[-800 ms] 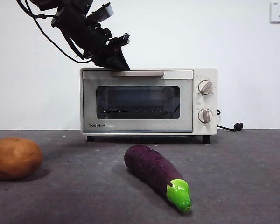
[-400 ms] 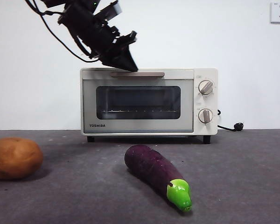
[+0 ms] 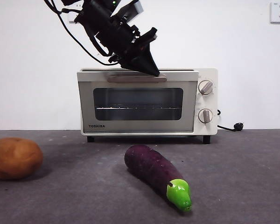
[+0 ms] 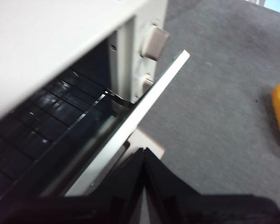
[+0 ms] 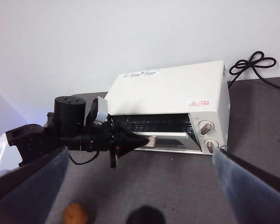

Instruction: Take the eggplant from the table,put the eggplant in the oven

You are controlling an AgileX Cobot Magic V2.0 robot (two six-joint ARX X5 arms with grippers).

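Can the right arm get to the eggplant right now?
Probably yes. The eggplant lies in the open on the table, and the left gripper is up at the oven door, not over it.

Eggplant on table; oven door partly open.

We find the elongated dark purple toy eggplant (image 3: pixel 157 176) with its bright green pointed stem cap lying flat on the dark grey speckled felt-like table (image 3: pixel 242 177), cap end nearest the front camera, in front of the oven and apart from it. We note the cream-white Toshiba toaster oven (image 3: pixel 147 101) upright at the table's rear, glass door tilted ajar, wire rack visible inside.
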